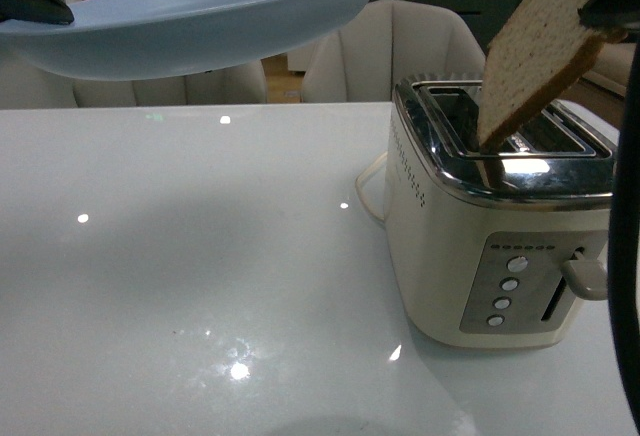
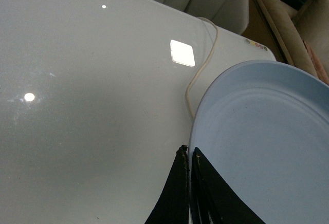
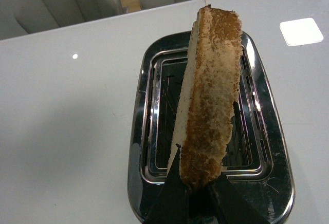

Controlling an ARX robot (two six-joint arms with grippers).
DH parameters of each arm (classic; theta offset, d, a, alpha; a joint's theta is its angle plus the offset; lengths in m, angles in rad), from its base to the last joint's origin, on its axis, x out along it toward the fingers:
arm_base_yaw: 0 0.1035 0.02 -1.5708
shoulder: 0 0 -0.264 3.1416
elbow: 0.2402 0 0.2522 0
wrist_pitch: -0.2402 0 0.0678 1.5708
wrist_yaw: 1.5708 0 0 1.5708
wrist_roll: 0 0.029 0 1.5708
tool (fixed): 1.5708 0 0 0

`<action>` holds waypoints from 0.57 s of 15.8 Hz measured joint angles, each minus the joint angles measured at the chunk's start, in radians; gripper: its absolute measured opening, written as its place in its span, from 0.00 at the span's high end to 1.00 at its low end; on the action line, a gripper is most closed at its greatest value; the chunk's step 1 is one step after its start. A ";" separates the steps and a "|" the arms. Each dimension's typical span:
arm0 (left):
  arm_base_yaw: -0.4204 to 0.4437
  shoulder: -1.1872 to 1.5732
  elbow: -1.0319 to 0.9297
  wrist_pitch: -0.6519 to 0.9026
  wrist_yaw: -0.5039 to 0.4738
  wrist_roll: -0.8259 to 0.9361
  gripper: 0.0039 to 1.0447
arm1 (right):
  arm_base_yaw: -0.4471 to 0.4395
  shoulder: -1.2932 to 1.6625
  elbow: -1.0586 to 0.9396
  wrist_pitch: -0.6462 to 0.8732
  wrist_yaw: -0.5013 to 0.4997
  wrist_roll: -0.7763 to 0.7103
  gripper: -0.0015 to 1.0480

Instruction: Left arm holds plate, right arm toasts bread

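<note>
While your left claw point(image 2: 188, 153) pinches the rim of the plate point(image 1: 200, 16), holding it high and well left of the toaster point(image 1: 480, 256), your right claw point(image 3: 200, 180) is clamped on the upper end of the bread point(image 1: 540, 51). The slice slants down and leftward from that claw, its lower corner at the slots point(image 3: 163, 111); stand it upright before lowering.

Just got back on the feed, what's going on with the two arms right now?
The left gripper is shut on the rim of the pale blue plate, holding it in the air above the white table. The right gripper grips the bread by one end and holds it tilted over the cream toaster. The bread's lower corner is at the mouth of a slot, while most of the slice is above it. The lever is up.
</note>
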 joint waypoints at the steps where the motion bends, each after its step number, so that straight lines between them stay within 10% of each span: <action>1: 0.000 0.000 0.000 0.000 0.000 0.000 0.98 | 0.000 0.011 -0.003 0.000 -0.004 -0.003 0.97; 9: 0.000 0.000 0.000 0.000 0.000 0.000 0.98 | -0.033 0.153 0.153 -0.174 -0.086 -0.011 0.97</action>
